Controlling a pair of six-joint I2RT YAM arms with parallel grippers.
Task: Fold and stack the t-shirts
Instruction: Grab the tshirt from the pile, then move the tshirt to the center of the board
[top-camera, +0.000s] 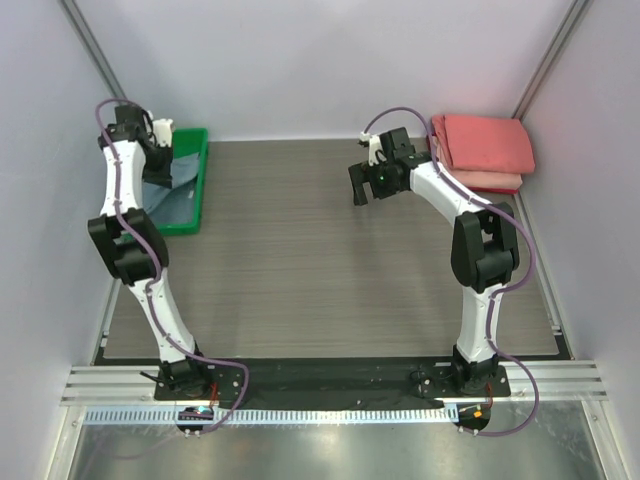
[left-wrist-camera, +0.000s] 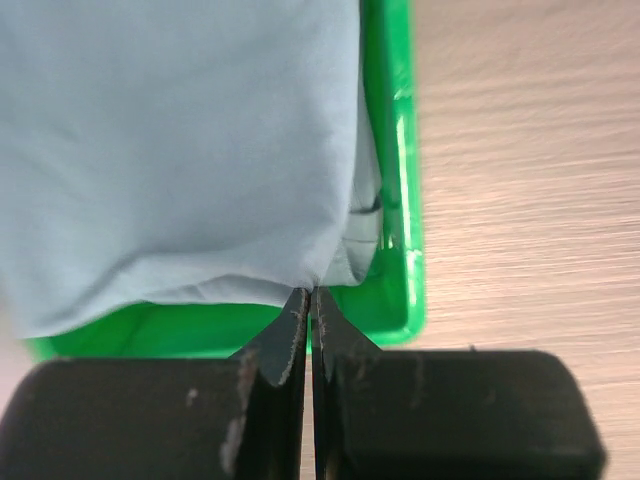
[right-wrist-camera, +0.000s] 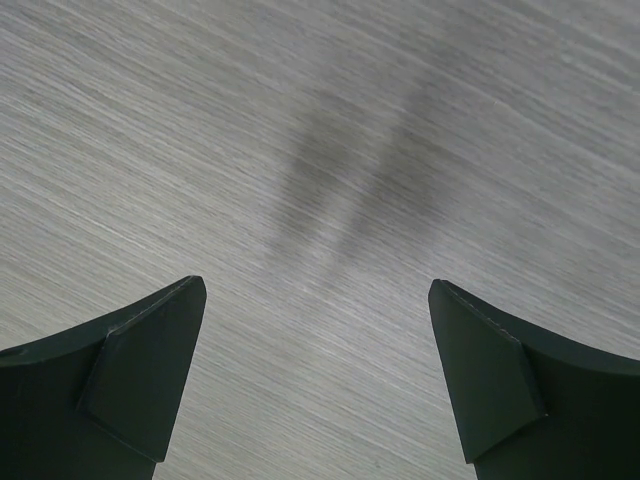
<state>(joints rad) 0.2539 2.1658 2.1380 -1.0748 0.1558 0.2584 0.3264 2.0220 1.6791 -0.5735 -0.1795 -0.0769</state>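
Now left pincer clamps the blue-grey shirt; right pincer gapes apart.

We see a robotics lab cell, not a home or shop: plain pale wall panels box in the grey wood-grain bench along its far, left and right edges. At its near edge an aluminium rail carries two bolted white-and-black arms, the left arm and the right arm, with purple cables looped along them.
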